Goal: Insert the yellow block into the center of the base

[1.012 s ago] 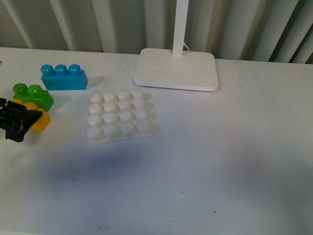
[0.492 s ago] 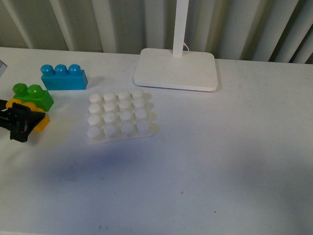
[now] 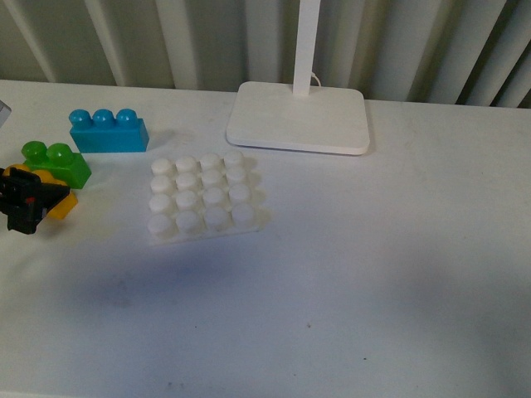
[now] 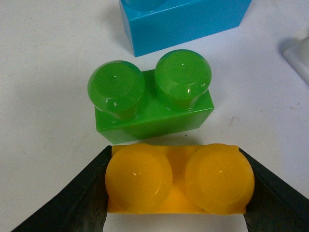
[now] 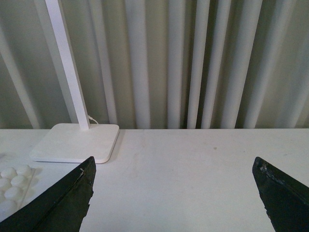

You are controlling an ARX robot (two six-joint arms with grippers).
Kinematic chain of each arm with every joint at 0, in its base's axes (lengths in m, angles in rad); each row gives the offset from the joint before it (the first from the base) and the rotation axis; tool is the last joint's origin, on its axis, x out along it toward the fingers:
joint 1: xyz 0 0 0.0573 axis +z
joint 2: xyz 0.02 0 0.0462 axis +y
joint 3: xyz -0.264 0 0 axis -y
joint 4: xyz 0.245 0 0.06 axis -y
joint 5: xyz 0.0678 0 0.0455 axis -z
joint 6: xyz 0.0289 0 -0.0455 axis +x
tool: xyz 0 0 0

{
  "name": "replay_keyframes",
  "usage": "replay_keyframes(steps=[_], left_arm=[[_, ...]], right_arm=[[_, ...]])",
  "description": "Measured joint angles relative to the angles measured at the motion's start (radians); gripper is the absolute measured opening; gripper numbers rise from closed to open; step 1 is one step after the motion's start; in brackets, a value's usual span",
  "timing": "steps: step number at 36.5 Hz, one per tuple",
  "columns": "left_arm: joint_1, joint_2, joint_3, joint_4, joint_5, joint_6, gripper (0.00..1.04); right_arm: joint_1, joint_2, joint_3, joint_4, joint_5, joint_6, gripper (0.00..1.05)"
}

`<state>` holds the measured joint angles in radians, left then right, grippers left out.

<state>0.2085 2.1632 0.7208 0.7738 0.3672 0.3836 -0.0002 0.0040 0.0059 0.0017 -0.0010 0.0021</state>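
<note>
While left hand (image 4: pixel 176 191) grips, yellow block (image 4: pixel 178 179) between fingers (image 4: pixel 79 205)

Yellow block (image 3: pixel 65 207) mostly behind left fingers (image 3: pixel 23 209)

yellow block (image 4: pixel 176 181), green brick (image 4: pixel 153 106), blue brick (image 3: pixel 108 133), white base (image 3: pixel 204 197)
</note>
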Motion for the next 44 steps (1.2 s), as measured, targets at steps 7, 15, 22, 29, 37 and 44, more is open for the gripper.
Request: replay_keyframes(steps=[7, 15, 22, 29, 37, 44], left_arm=[[-0.003, -0.031, -0.026, -0.009, -0.008, -0.034, 0.66], [-0.035, -0.212, -0.121, -0.038, -0.079, -0.132, 0.66], [-0.145, -0.384, -0.185, -0.095, -0.190, -0.235, 0.66], [-0.363, -0.420, -0.146, -0.183, -0.387, -0.374, 0.66], [-0.520, -0.356, -0.048, -0.254, -0.544, -0.485, 0.66], [-0.605, -0.285, 0.015, -0.284, -0.650, -0.557, 0.66]], right_arm=[[0.000, 0.000, 0.000, 0.000, 0.000, 0.000, 0.95], [0.000, 0.000, 0.000, 0.000, 0.000, 0.000, 0.95], [0.000, 0.000, 0.000, 0.000, 0.000, 0.000, 0.95], [0.000, 0.000, 0.000, 0.000, 0.000, 0.000, 0.95], [0.000, 0.000, 0.000, 0.000, 0.000, 0.000, 0.95], [0.000, 0.000, 0.000, 0.000, 0.000, 0.000, 0.95]])
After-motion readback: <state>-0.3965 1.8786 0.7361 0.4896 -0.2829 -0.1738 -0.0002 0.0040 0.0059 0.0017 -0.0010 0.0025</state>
